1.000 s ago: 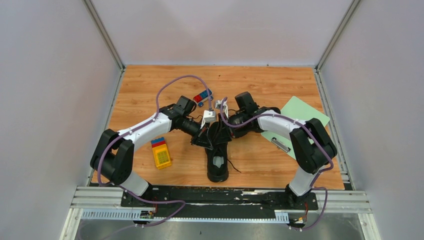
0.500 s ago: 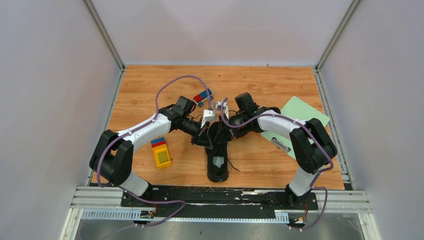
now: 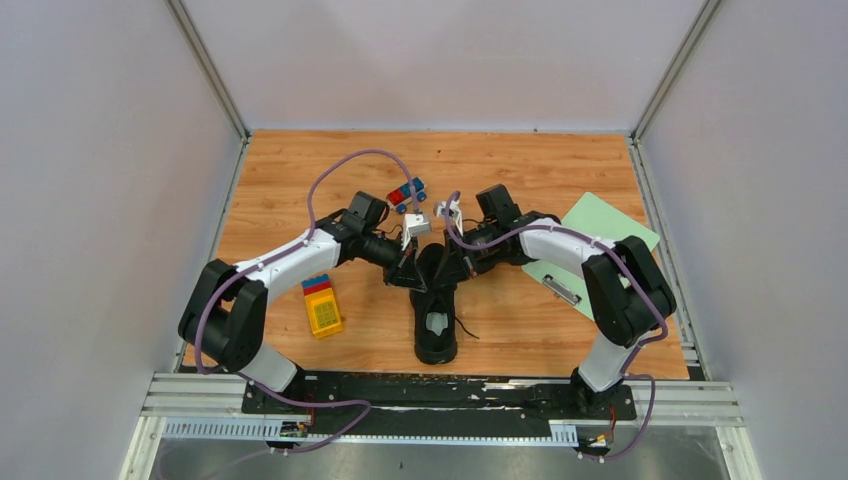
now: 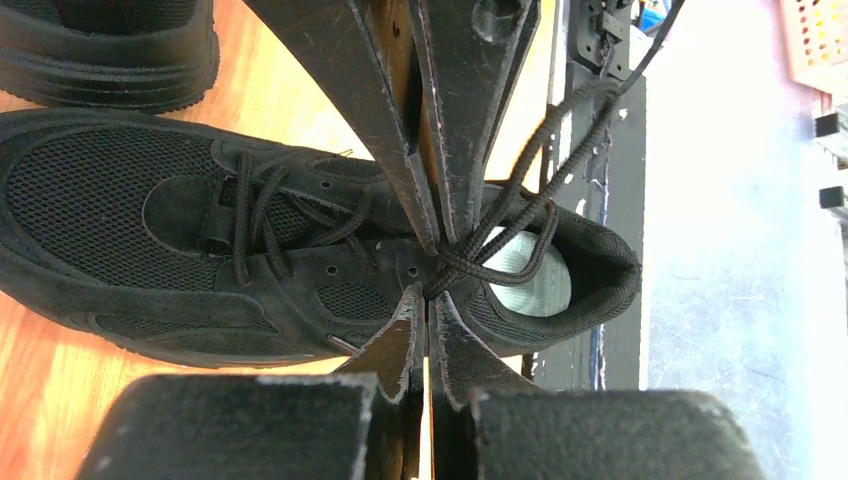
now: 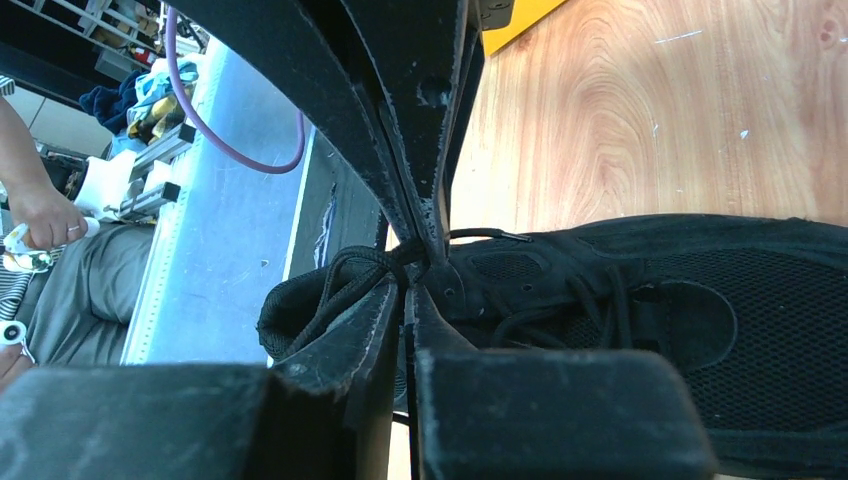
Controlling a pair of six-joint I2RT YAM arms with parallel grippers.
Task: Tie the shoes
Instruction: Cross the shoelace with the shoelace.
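Right gripper [image 5: 418, 268] newly tight on lace [image 5: 352, 268].

Shoe [image 3: 436, 345] centre, block toy [image 3: 322, 308] left, clipboard [image 3: 600, 230] right (toy car [image 3: 405, 192] behind).

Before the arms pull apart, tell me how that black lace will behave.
The lace looks thin and floppy, looping in loose curves at the shut left gripper. Braided, so it probably grips rather than slips. The shoe seems light and may slide when tugged.
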